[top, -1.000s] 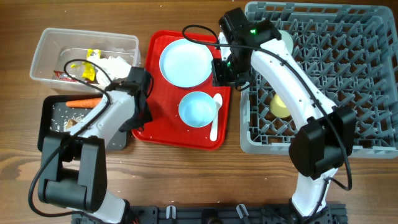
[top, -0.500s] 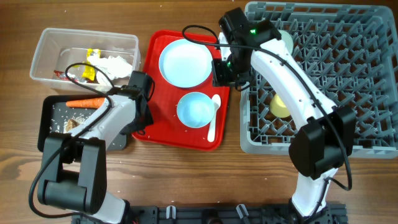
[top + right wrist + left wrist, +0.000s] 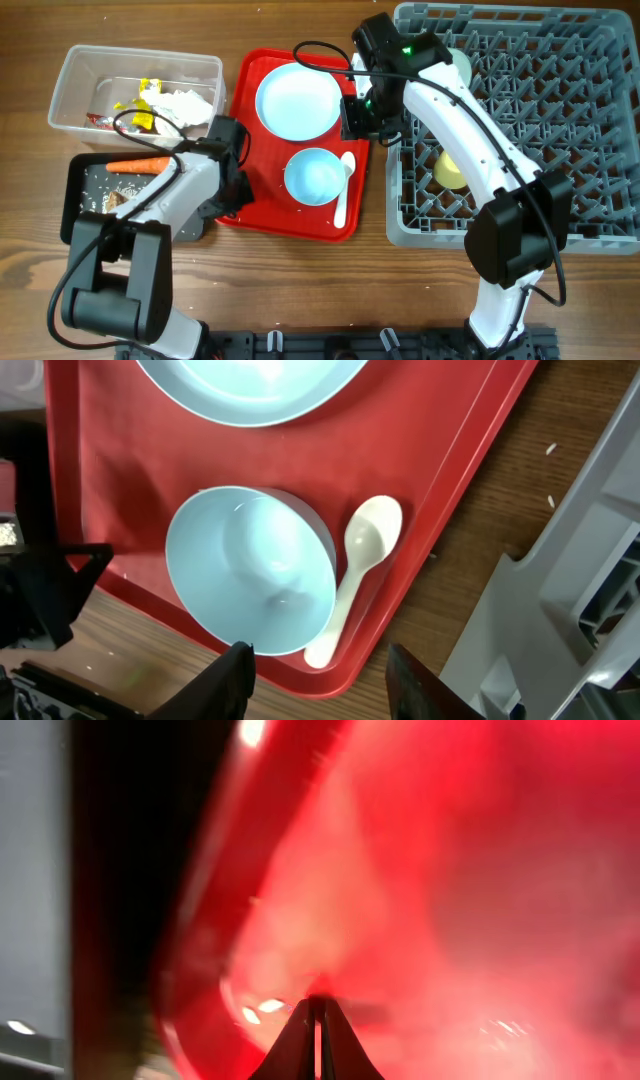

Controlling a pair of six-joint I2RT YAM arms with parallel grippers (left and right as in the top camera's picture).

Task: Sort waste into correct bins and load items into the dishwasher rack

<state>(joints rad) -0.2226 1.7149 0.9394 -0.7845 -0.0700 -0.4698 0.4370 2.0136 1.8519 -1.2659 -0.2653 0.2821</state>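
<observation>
Clear plastic tub [image 3: 62,92] holds yellow wrappers [image 3: 144,106] and white tissue [image 3: 186,102], black tray [image 3: 70,200] an orange carrot [image 3: 135,165]; left gripper [image 3: 316,1020] pinched, right gripper [image 3: 320,658] part open.

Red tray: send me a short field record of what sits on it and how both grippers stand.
tray: red tray, flat on the table
plate: far end of the tray, empty
bowl: near end, upright, empty
spoon: lying just right of the bowl, along the tray's right rim
left gripper: shut, at the tray's left rim; too blurred to tell if it grips the rim
right gripper: open, above the spoon
</observation>
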